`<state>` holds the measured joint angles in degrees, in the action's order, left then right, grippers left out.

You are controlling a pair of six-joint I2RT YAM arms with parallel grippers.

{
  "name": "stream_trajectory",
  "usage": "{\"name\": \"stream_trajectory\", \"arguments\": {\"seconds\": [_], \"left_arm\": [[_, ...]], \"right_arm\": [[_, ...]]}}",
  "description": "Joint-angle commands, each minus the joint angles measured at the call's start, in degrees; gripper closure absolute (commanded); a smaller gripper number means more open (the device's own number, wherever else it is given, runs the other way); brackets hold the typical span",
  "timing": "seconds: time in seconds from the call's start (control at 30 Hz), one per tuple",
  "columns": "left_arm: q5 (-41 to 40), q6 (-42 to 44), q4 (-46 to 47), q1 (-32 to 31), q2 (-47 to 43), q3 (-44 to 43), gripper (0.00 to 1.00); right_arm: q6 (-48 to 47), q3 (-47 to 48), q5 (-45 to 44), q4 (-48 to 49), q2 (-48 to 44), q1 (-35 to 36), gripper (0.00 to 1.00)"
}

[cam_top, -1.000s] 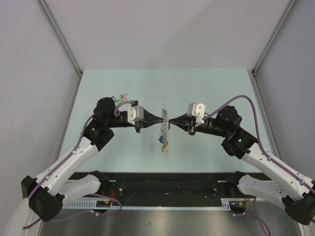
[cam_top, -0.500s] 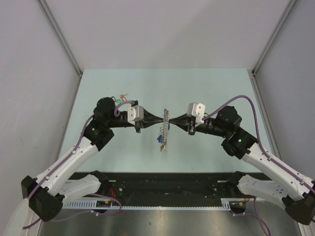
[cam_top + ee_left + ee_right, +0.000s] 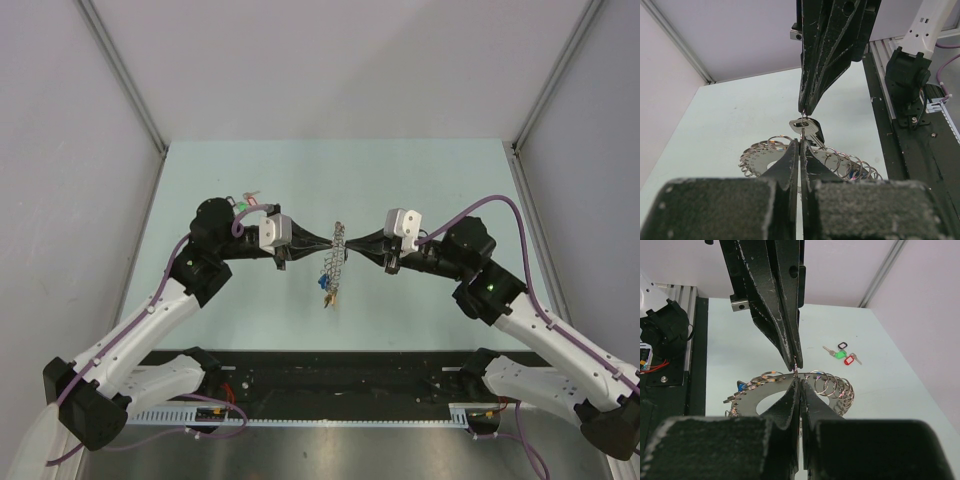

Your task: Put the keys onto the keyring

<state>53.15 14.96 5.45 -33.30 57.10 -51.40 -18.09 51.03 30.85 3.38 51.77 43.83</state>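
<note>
Not much changes: the right end effector (image 3: 799, 381) eases outward a hair, clamped shut on a key (image 3: 832, 386). The left end effector (image 3: 800, 144) stays pinched on the keyring (image 3: 807, 129), so I'd guess it's mid-threading.

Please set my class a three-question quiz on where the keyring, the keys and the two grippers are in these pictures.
1. True or false: the left gripper and the right gripper are both shut.
2. Choose one: the keyring is (A) lying flat on the table, (B) held between the two gripper tips, (C) draped over an arm's base.
3. Fill in: the loose keys on the table have green, red and ___ tags.
Key: 1 true; 2 B; 3 black.
</note>
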Motion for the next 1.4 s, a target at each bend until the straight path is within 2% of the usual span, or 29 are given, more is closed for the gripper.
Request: {"name": "stream_trajectory", "arguments": {"seconds": [0.0, 1.37], "left_arm": [[0.8, -0.9, 3.6, 0.2, -0.1, -0.4, 1.00], [1.6, -1.5, 4.3, 0.2, 0.1, -0.3, 1.00]], "right_arm": [[-0.5, 1.3, 1.1, 3.0, 0.0, 0.2, 1.00], [0.0, 1.3, 3.3, 3.3, 1.1, 0.0, 1.00]]}}
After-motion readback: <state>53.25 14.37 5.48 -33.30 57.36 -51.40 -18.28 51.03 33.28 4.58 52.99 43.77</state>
